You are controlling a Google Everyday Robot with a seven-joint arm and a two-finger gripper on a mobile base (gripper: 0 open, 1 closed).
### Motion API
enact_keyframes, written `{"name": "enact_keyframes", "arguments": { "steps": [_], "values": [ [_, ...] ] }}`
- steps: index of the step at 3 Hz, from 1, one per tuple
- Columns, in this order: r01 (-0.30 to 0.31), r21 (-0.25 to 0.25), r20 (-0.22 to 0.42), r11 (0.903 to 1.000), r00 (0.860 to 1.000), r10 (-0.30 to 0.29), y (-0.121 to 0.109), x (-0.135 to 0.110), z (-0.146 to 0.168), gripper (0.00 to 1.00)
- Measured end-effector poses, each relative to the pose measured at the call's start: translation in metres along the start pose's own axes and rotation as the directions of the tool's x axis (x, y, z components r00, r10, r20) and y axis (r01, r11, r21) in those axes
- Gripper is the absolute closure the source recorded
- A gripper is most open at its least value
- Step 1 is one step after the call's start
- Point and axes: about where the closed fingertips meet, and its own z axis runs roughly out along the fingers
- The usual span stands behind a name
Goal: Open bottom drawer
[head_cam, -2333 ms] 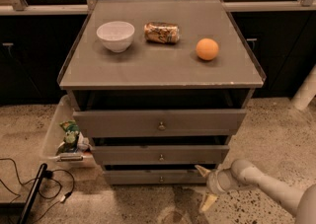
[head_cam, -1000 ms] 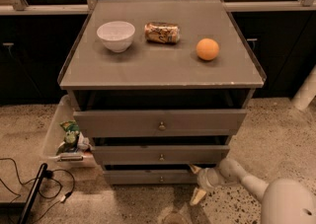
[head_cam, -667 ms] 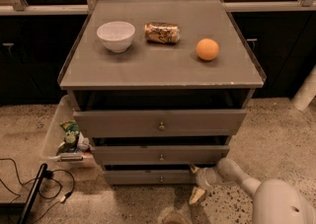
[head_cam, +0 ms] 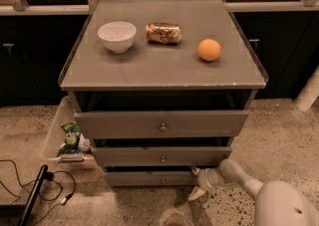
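while the arm point(head_cam: 238, 176) reaches in low from the bottom right, the hand point(head_cam: 197, 183) sits right at the right end of the bottom drawer point(head_cam: 144, 178), just above the speckled floor point(head_cam: 279, 140). its two pale fingers point(head_cam: 196, 195) are spread apart, one up by the drawer's top corner and one down near the floor, with nothing clamped between them, so the hand is released. whether a fingertip actually touches the drawer front, i can't tell from here.

that bottom drawer is the slimmest grey front, lowest of the three, and its small round knob point(head_cam: 163, 180) sits at centre, well to the left of the hand. just above is the middle drawer point(head_cam: 162, 156) and over that the top drawer point(head_cam: 160, 123), the tallest and widest front, each with its own centre knob.

up on the grey table point(head_cam: 164, 73) there's a white bowl point(head_cam: 117, 36) at the left, a can point(head_cam: 163, 33) lying on its side in the middle, and an orange point(head_cam: 209, 50) at the right, all apart from one another.

to the left of the drawers a pale bin point(head_cam: 52, 138) holds some packets, and black cable point(head_cam: 20, 170) trails across the floor below it.
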Motion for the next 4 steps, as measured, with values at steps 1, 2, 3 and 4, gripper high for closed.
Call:
{"name": "enact_keyframes", "arguments": {
  "steps": [1, 2, 3, 4],
  "values": [
    [0.0, 0.0, 0.0, 1.0, 1.0, 0.0, 0.0, 0.0, 0.0, 0.42],
    [0.0, 0.0, 0.0, 1.0, 1.0, 0.0, -0.001, -0.004, -0.004, 0.65],
    [0.0, 0.0, 0.0, 1.0, 1.0, 0.0, -0.003, -0.006, -0.007, 0.89],
    [-0.011, 0.029, -0.024, 0.9995, 1.0, 0.011, 0.0, 0.002, -0.023, 1.0]
  ]
}}
